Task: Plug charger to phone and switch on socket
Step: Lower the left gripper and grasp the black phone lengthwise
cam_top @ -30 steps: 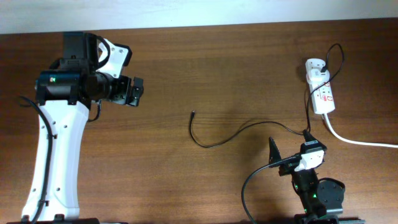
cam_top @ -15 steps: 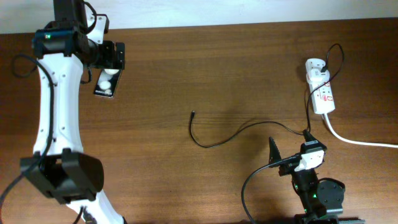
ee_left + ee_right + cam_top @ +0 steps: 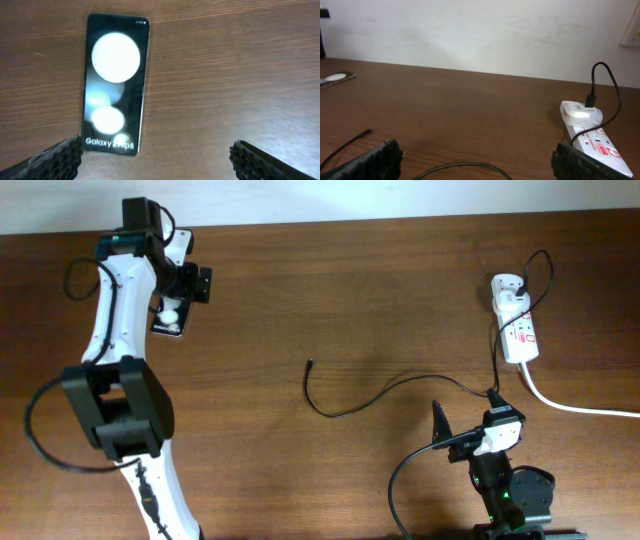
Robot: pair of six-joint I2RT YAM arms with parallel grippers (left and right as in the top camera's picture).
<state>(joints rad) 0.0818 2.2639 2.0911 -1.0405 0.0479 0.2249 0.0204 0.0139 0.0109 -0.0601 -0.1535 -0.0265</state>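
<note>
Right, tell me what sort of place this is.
Probably an indoor robot test bench in a lab or office: a wooden table against a plain white wall, with a phone, charger cable and power strip laid out.

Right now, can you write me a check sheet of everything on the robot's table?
Surface: brown wooden table, mostly bare.
Job's things: phone lying flat, far left; charger end loose mid-table, not in phone; socket far right, white adapter plugged in.
Clutter: nothing seen.
Grippers: left gripper open over phone; right gripper open, empty.
Cables: charger runs back to adapter; thick white cord exits right.
Surroundings: white wall.
</note>
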